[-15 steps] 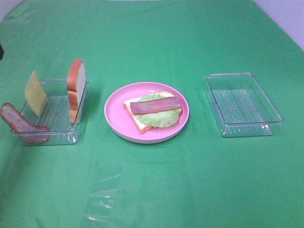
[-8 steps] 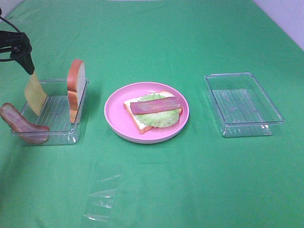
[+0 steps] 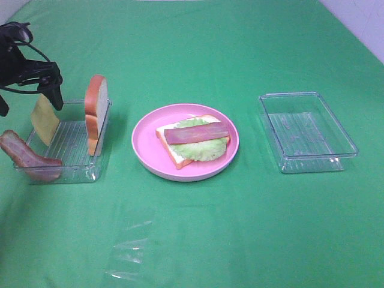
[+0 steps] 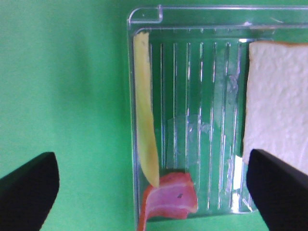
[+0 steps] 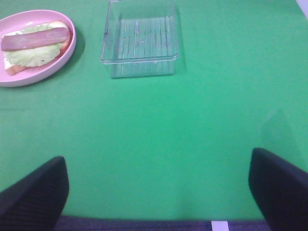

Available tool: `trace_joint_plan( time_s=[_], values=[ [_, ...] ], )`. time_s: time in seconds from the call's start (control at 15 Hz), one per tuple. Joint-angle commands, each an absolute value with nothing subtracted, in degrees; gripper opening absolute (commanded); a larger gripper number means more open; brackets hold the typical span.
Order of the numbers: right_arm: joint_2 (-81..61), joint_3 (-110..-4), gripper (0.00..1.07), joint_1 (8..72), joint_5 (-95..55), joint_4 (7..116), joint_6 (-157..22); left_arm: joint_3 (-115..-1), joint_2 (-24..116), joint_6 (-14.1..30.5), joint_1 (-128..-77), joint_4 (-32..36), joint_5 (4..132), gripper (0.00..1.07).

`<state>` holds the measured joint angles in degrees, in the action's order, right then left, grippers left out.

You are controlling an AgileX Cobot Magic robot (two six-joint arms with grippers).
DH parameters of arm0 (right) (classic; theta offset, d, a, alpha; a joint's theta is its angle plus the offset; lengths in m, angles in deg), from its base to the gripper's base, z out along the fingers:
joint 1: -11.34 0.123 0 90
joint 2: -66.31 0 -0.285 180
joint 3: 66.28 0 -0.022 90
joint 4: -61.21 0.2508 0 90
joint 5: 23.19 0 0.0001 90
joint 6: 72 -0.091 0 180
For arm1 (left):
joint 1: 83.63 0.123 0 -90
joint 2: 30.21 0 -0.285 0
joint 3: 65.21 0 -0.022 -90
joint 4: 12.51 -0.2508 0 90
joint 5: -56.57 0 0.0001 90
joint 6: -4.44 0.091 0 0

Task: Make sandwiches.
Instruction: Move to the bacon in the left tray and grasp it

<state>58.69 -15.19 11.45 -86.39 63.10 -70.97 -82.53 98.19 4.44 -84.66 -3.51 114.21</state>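
Pink plate (image 3: 144, 141) sits mid-cloth, and everything is called from there. On it lies the half-built sandwich: one white bread slice (image 3: 165, 133) flat on the plate, a green lettuce leaf (image 3: 201, 149) spread on top, and a reddish bacon strip (image 3: 197, 133) laid lengthwise across the lettuce.

Left of the plate in the high view stands a clear tray (image 3: 69, 141) with the remaining parts. An upright bread slice (image 3: 96, 111) leans against the tray wall nearest the plate. The yellow cheese square (image 3: 45, 120) stands on edge along the wall farthest from the plate. A second bacon strip (image 3: 24, 157) drapes over the tray's front corner on that far side, partly hanging outside the rim.

The left gripper (image 3: 30, 102) hovers over that tray on the side away from the plate, above the cheese. Its jaws are spread wide and hold nothing (the wrist camera shows the cheese edge-on in the gap, clear of both fingertips (image 4: 29, 187)).

Right of the plate sits a second clear tray (image 3: 309, 129), well apart from it. The right gripper (image 5: 158, 192) is out of the high view. Its own camera shows the jaws wide apart with nothing between them, over bare green cloth (image 3: 240, 228), with the plate and the second tray ahead of it.
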Motion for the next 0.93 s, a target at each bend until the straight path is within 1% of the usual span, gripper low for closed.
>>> trace_joint_plan(
  time_s=[0.07, 0.33, 0.53, 0.87, 0.93],
  values=[
    [60.6, -15.0, 0.96, 11.4, -86.1, 63.3, -70.1, -82.9, 98.4, 4.4, -84.9, -4.3, 119.8, 0.99],
    [60.6, -15.0, 0.96, 11.4, -86.1, 63.3, -70.1, -82.9, 98.4, 4.4, -84.9, -4.3, 127.8, 0.99],
    [60.6, -15.0, 0.96, 11.4, -86.1, 63.3, -70.1, -82.9, 98.5, 4.4, -84.9, -4.2, 128.6, 0.98],
    [60.6, -15.0, 0.96, 11.4, -86.1, 63.3, -70.1, -82.8, 101.0, 4.4, -84.9, -3.7, 132.3, 0.89],
    [60.6, -15.0, 0.96, 11.4, -86.1, 63.3, -70.1, -82.6, 101.1, 4.4, -84.9, -3.7, 132.3, 0.86]
  ],
)
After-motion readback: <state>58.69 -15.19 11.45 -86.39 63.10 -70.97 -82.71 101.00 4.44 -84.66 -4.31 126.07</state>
